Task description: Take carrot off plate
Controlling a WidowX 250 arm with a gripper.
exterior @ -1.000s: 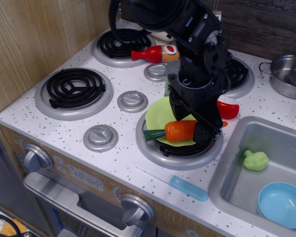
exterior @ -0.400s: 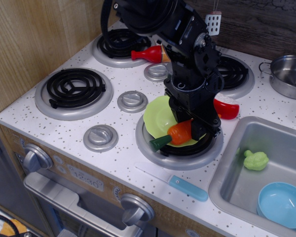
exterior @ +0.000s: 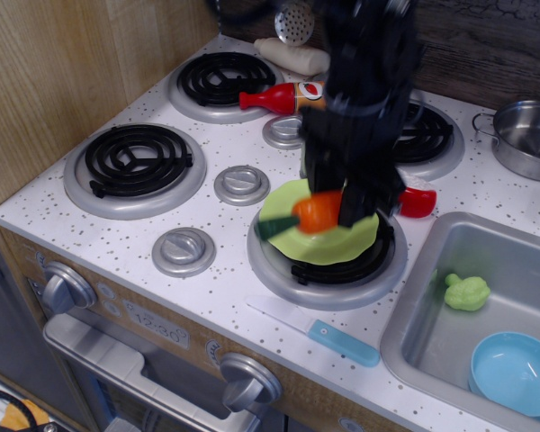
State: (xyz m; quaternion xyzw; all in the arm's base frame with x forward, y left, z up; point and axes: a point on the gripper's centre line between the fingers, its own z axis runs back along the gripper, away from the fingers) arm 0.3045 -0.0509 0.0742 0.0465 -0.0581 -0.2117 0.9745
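Observation:
The orange carrot (exterior: 317, 212) with its dark green stem end pointing left hangs in the air just above the lime-green plate (exterior: 328, 242). The plate lies on the front right burner. My black gripper (exterior: 349, 202) comes down from above and is shut on the carrot's thicker right part. The arm is blurred by motion and hides the carrot's tip and the back of the plate.
A red ketchup bottle (exterior: 279, 96) lies by the back left burner. A red object (exterior: 418, 202) sits right of the plate. The sink (exterior: 522, 270) holds a green toy (exterior: 467, 292) and a light blue bowl (exterior: 516, 372). A steel pot (exterior: 527, 135) stands at the back right. A blue-handled knife (exterior: 342, 342) lies at the front edge.
The gripper has risen with the carrot, lifting it off the plate. The plate, tilted earlier, now lies flatter on the burner.

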